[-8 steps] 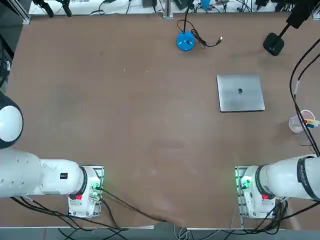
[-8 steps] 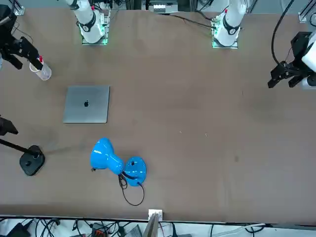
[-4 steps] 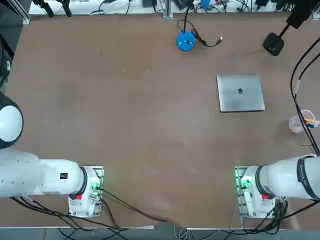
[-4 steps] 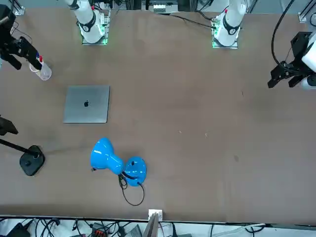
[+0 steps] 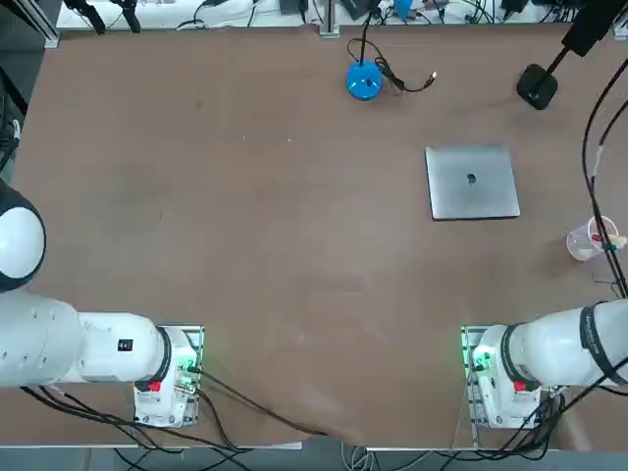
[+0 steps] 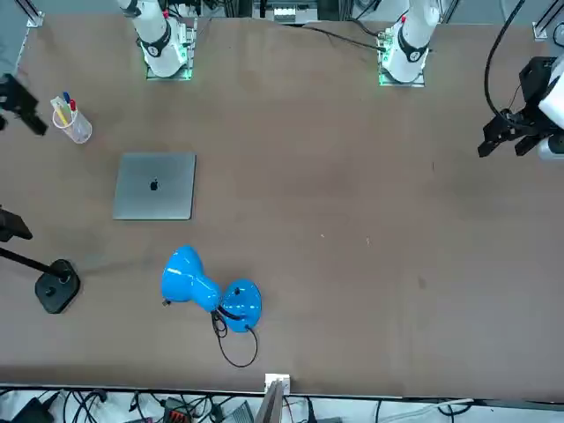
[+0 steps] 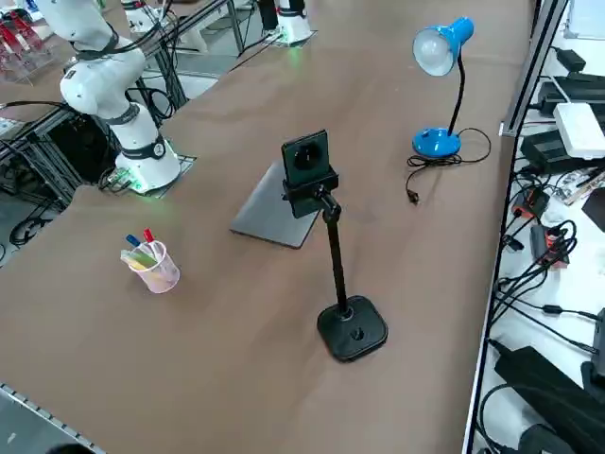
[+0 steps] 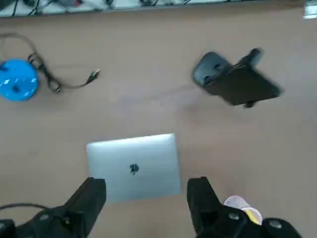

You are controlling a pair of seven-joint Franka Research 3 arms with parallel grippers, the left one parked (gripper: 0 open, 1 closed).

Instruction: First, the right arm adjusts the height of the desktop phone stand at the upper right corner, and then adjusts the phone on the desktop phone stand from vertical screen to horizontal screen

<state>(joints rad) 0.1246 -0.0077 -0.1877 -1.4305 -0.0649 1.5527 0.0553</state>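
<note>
The desktop phone stand has a black rounded base [image 7: 353,328] and a thin pole [image 7: 333,255], at the table's far right corner [image 5: 538,86]. The phone [image 7: 306,161] sits upright in its clamp head and also shows from above [image 8: 240,85]. My right gripper [image 8: 146,198] is open, with nothing between its dark fingers [image 8: 91,198]. It hangs high above the near side of the grey laptop, well short of the stand. Across the table it shows only at the picture's edge [image 6: 19,101]. The right arm [image 5: 559,348] rises from its base at the near right.
A closed grey laptop [image 5: 472,183] lies between my arm's base and the stand. A clear cup of pens [image 5: 592,240] stands near the right edge. A blue lamp [image 7: 440,95] with a loose cable stands at the far edge. Cables [image 5: 589,157] hang over the right side.
My right gripper has drifted outward toward the table's right edge, so the cup of pens now shows free of it. Stand, phone and laptop have not moved.
</note>
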